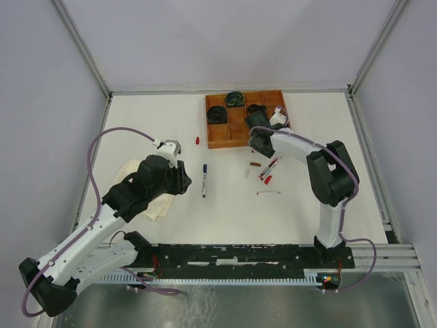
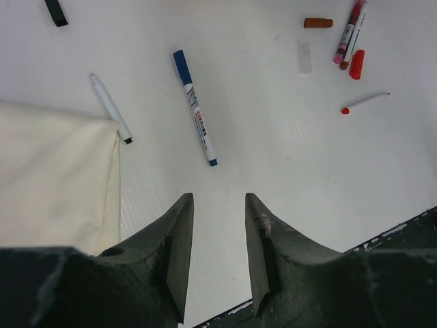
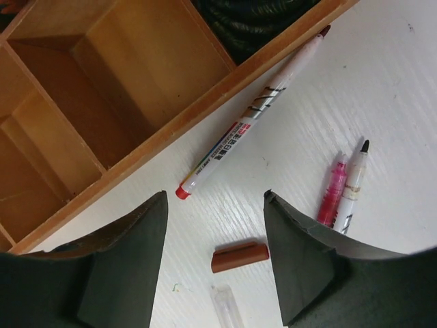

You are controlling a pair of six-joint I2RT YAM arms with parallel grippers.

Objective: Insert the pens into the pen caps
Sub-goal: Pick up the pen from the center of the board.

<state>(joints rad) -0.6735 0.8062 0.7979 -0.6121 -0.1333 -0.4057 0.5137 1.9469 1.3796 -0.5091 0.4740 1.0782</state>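
My right gripper (image 3: 216, 196) (image 1: 260, 143) hangs open beside the wooden tray, with a brown pen cap (image 3: 239, 256) (image 1: 255, 165) lying on the table between its fingers, untouched. A clear cap (image 3: 225, 304) lies just below it. A white pen with a red end (image 3: 252, 119) rests against the tray wall. A pink pen (image 3: 332, 188) and a white pen (image 3: 354, 181) lie to the right. My left gripper (image 2: 218, 197) (image 1: 183, 183) is open by a narrow gap and holds nothing. Ahead of it lie a blue-capped pen (image 2: 196, 109) (image 1: 204, 180) and a black-tipped pen (image 2: 109, 109).
A wooden compartment tray (image 1: 218, 142) at the back holds dark cable bundles (image 1: 217, 114). A folded cream cloth (image 2: 54, 178) (image 1: 158, 206) lies under my left arm. Red caps (image 1: 197, 141) (image 1: 268, 180), a thin red-ended pen (image 1: 268, 193) and a black cap (image 2: 56, 12) lie loose.
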